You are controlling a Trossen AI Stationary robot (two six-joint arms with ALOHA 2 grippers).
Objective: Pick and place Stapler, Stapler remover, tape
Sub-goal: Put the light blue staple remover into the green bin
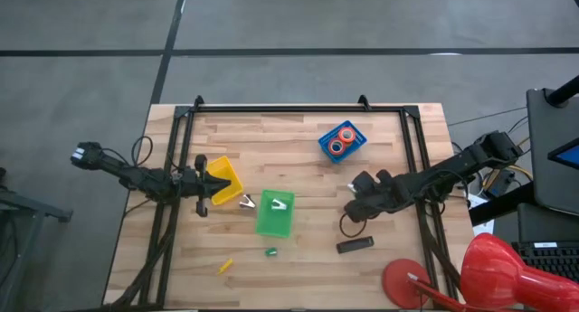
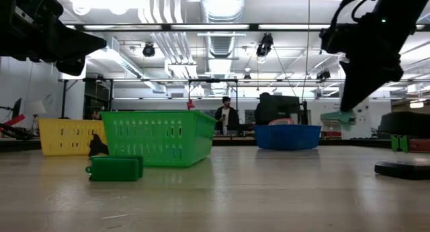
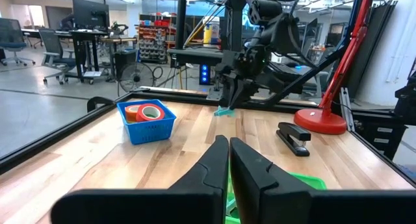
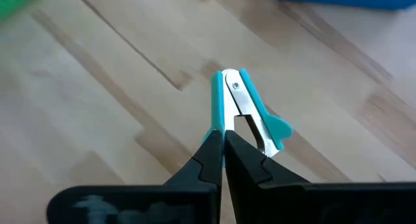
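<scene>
From my station I can make out no writing, label, brand, number or sign in any of the views. Nothing legible stands on anything lying on the tabletop, and the screens and shelves in the room beyond the table are too small and blurred for me to read.
</scene>
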